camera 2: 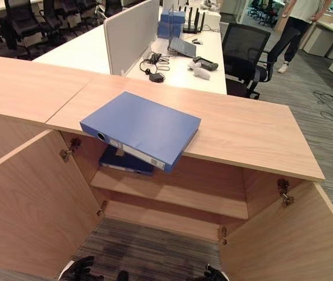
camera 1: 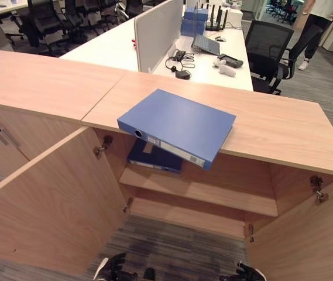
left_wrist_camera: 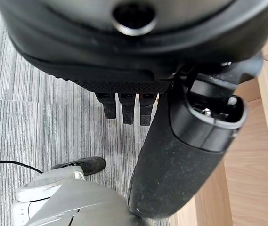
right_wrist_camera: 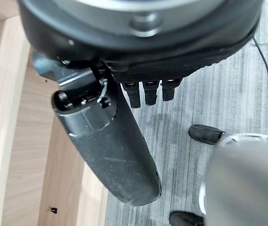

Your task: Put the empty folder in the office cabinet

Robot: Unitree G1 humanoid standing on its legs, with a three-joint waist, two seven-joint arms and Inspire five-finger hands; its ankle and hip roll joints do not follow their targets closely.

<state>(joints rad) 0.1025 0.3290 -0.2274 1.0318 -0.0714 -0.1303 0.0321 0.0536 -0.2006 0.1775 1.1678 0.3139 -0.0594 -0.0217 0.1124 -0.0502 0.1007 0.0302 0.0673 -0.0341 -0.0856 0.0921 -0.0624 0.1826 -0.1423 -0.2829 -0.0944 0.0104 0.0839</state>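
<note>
two doors of the office cabinet [camera 1: 201, 193] stand wide open, the left door [camera 1: 49, 205] and the right door [camera 1: 306, 234] both swung out toward the robot, so access to the inside is already made. its wooden top serves as the worktop [camera 1: 271, 126], and the blue folder [camera 1: 175, 126] lies flat there at the front edge, near the middle, with its spine end jutting out over the opening. it is not yet inside, so by my reading the main step is still to do: grasp it, bring it down and slide it in. on the upper shelf [camera 1: 213, 193], under the front edge of the worktop, a second blue folder [camera 1: 154, 157] already lies at the left end; bare shelf shows to its right. the left robot hand [left_wrist_camera: 181, 155] hangs low over the carpet, fingers relaxed and straight, holding nothing. the right robot hand [right_wrist_camera: 110, 141] hangs likewise, empty and loose. both are well apart from the folder.
</note>
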